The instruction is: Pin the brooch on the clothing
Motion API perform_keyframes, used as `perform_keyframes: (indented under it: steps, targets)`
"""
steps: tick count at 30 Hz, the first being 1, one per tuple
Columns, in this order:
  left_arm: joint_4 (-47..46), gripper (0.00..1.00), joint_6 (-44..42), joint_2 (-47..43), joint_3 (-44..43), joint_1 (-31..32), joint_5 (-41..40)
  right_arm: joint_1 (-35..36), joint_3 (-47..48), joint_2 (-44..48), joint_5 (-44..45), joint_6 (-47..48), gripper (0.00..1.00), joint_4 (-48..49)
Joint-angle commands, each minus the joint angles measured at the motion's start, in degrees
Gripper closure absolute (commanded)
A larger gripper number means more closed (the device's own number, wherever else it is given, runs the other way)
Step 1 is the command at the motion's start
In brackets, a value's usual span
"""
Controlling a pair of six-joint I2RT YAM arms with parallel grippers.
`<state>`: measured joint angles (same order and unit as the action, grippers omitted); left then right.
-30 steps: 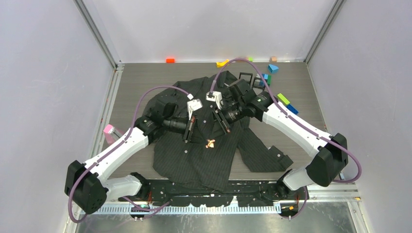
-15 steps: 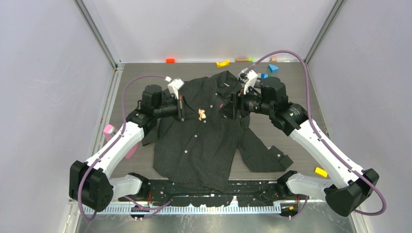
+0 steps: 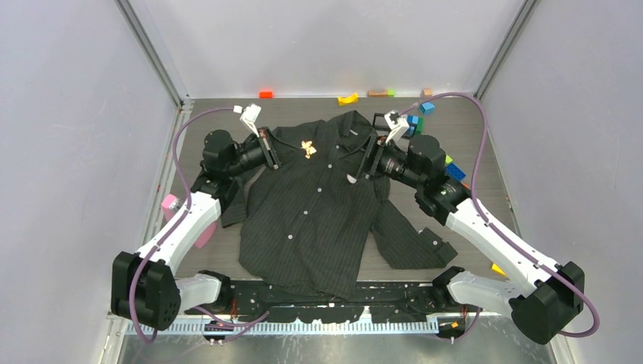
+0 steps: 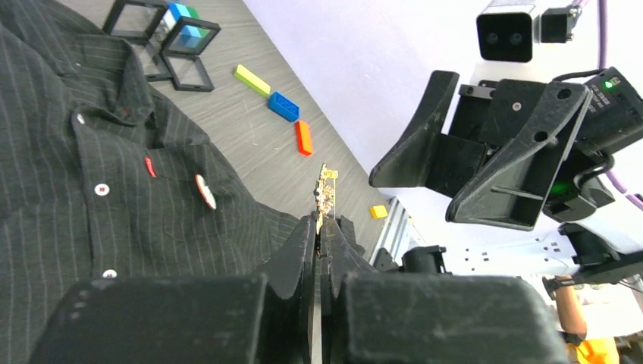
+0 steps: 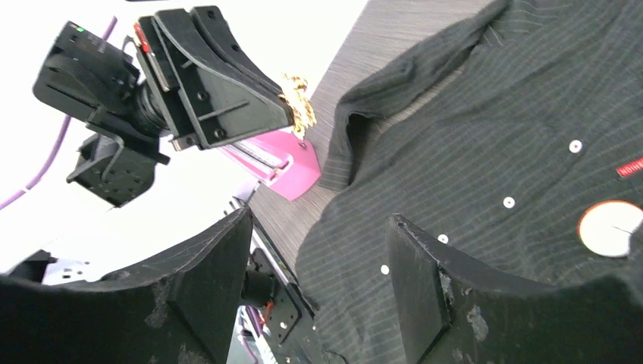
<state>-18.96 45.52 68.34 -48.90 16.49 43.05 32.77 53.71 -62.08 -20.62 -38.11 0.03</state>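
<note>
The dark pinstriped shirt (image 3: pixel 311 227) lies spread on the table, collar toward the back. My left gripper (image 3: pixel 301 149) is shut on the small gold brooch (image 3: pixel 308 148) and holds it in the air above the shirt's left shoulder. The brooch sticks up from the shut tips in the left wrist view (image 4: pixel 326 196). It also shows in the right wrist view (image 5: pixel 299 102). My right gripper (image 3: pixel 362 165) is open and empty, facing the left gripper above the shirt's chest (image 5: pixel 470 152). A white round disc (image 5: pixel 610 227) lies on the shirt by the red tag (image 5: pixel 629 168).
Coloured blocks lie along the back edge (image 3: pixel 347 98) and at the right (image 3: pixel 455 171). Black square frames (image 3: pixel 379 120) stand by the collar. A pink object (image 3: pixel 170 203) lies left of the shirt. A yellow block (image 3: pixel 497 269) is near the right arm's base.
My left gripper has carried the brooch from over the shirt's middle toward the back left. My right gripper has moved toward the back.
</note>
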Motion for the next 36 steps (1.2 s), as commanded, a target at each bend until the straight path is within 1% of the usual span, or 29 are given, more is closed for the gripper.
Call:
perform_keyframes:
  steps: [1,6,9,15,27,33,35,36]
  targets:
    - [-9.39,1.00,2.73,-1.02,-0.13,0.33,4.32,0.91,-0.15,1.62,0.93,-6.25,0.30,10.80]
    - [-11.67,1.00,2.81,-0.93,0.30,1.03,6.09,1.26,3.33,-1.83,0.05,-5.74,0.36,8.26]
    - [-12.15,1.00,2.82,-0.91,0.38,1.26,6.47,1.53,4.05,-4.09,-0.86,-6.10,0.39,9.58]
    - [-13.19,1.00,2.91,-0.49,0.30,2.04,7.80,1.68,6.24,-7.07,-1.56,-6.71,0.51,11.07]
    - [-13.08,1.00,2.91,-0.50,0.13,2.41,8.07,1.97,7.53,-10.51,-6.45,-8.99,0.63,15.88]
    - [-13.03,1.00,3.17,-0.28,0.04,2.56,8.26,2.44,7.19,-10.78,-7.43,-8.58,0.73,15.88]
    - [-13.02,1.00,3.17,-0.12,-0.05,2.71,8.38,2.51,7.04,-10.84,-7.75,-8.47,0.78,16.00]
    - [-13.03,1.00,3.17,-0.05,-0.12,2.80,8.52,2.53,7.03,-10.94,-7.93,-8.34,0.84,16.30]
